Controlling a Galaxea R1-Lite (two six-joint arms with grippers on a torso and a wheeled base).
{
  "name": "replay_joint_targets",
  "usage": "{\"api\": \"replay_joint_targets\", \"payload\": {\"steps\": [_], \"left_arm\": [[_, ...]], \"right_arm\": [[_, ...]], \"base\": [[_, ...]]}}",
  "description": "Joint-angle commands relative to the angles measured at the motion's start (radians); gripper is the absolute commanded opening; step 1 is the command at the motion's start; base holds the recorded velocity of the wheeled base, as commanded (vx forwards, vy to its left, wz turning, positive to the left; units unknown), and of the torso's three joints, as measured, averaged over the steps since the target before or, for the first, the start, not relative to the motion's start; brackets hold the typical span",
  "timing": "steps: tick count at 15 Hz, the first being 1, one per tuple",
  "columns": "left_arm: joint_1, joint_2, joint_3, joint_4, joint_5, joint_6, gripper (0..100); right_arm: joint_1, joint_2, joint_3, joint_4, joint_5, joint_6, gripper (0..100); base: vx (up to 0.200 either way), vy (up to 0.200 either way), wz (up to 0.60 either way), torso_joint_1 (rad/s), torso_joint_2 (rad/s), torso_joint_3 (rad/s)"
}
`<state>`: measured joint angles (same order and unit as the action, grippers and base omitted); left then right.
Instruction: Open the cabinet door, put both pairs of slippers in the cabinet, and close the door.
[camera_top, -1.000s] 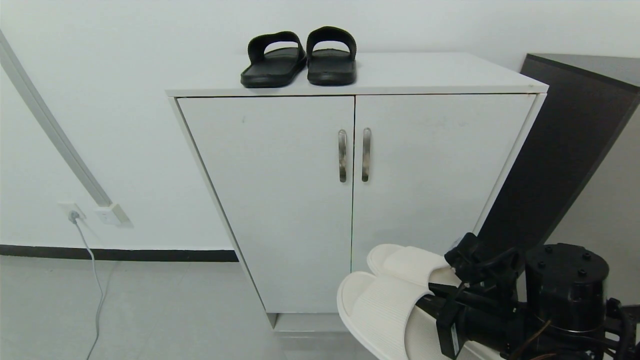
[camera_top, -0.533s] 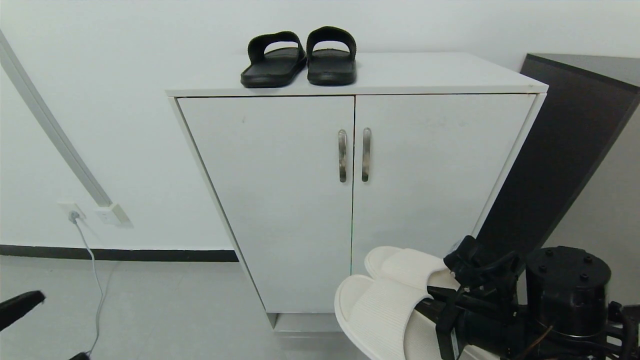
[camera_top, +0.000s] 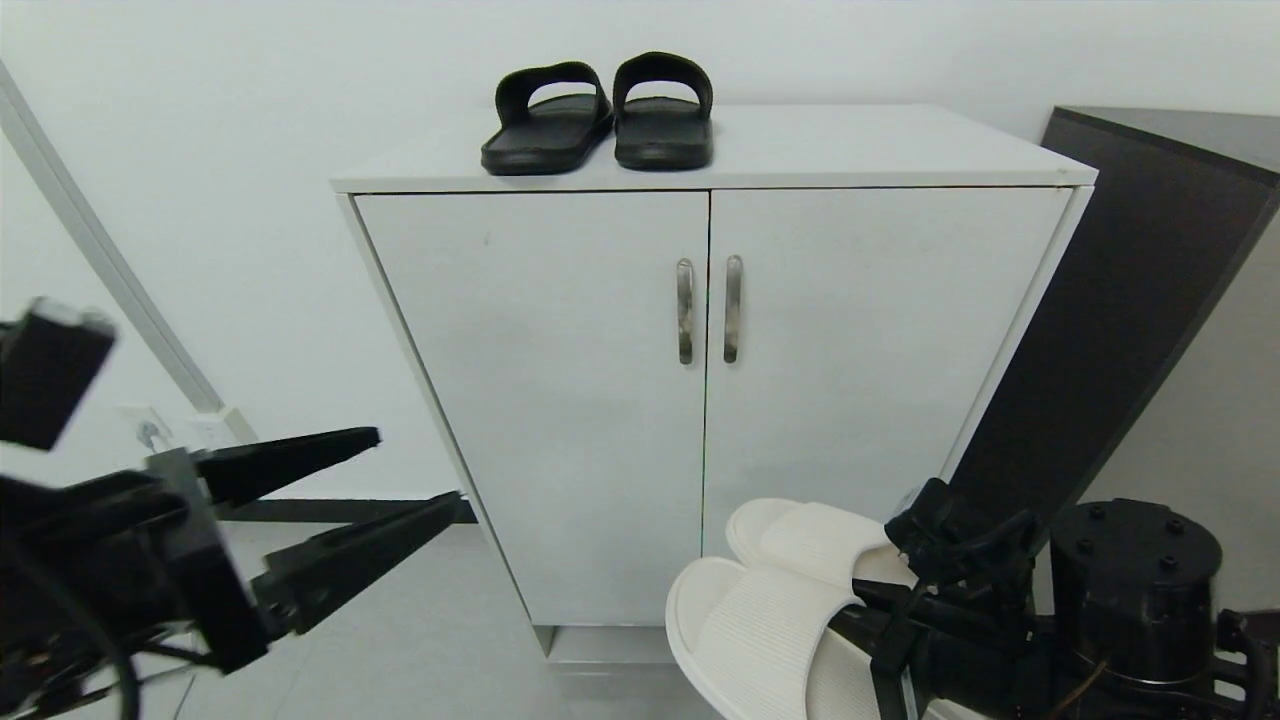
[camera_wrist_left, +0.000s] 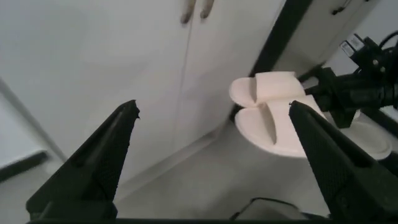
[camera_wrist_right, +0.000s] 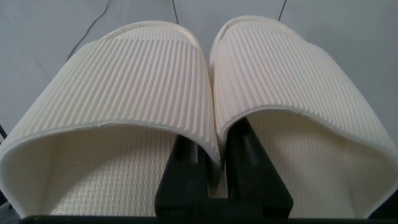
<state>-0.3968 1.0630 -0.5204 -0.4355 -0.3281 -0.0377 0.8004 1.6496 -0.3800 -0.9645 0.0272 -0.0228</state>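
A white cabinet (camera_top: 560, 400) stands against the wall with both doors shut, its two metal handles (camera_top: 708, 310) side by side at the middle. A pair of black slippers (camera_top: 600, 115) rests on its top. My right gripper (camera_top: 880, 600) is low at the right in front of the cabinet, shut on a pair of white ribbed slippers (camera_top: 770, 590) (camera_wrist_right: 205, 93) (camera_wrist_left: 273, 112), pinching their inner straps together. My left gripper (camera_top: 400, 480) is open and empty at the left, its fingers pointing toward the cabinet's left door.
A dark panel (camera_top: 1130, 300) leans beside the cabinet on the right. A wall socket with a grey cable (camera_top: 190, 560) and a slanted conduit (camera_top: 110, 270) are on the wall at the left. Grey floor (camera_top: 420, 640) lies open before the cabinet.
My left arm has risen into the head view from the lower left, its open fingers now pointing at the cabinet. The right gripper with the white slippers has barely shifted.
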Motion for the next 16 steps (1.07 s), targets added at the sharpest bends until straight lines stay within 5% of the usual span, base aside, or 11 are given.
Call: {"api": "replay_joint_targets", "payload": {"steps": [1,5,8,11,16], "left_arm": [[-0.125,0.18,-0.081,-0.063,0.047,-0.022,100],[-0.185,0.41,-0.19,-0.227,0.075,-0.022,100],[-0.229,0.511,-0.32,-0.229,0.077,-0.03,100],[-0.264,0.608,-0.455,-0.219,0.049,-0.082,100],[-0.244,0.695,-0.595,-0.181,-0.209,-0.203,100]], "right_arm": [[0.0,-0.002,0.0,0.0,0.0,0.0,0],[0.0,-0.004,0.001,0.0,0.0,0.001,0],[0.0,-0.001,0.001,0.0,0.0,0.001,0],[0.0,-0.001,0.001,0.0,0.0,0.001,0],[0.0,0.004,0.003,0.0,0.002,0.003,0]], "base": [[0.0,0.0,0.0,0.0,0.0,0.0],[0.0,0.0,0.0,0.0,0.0,0.0],[0.0,0.0,0.0,0.0,0.0,0.0],[0.0,0.0,0.0,0.0,0.0,0.0],[0.0,0.0,0.0,0.0,0.0,0.0]]}}
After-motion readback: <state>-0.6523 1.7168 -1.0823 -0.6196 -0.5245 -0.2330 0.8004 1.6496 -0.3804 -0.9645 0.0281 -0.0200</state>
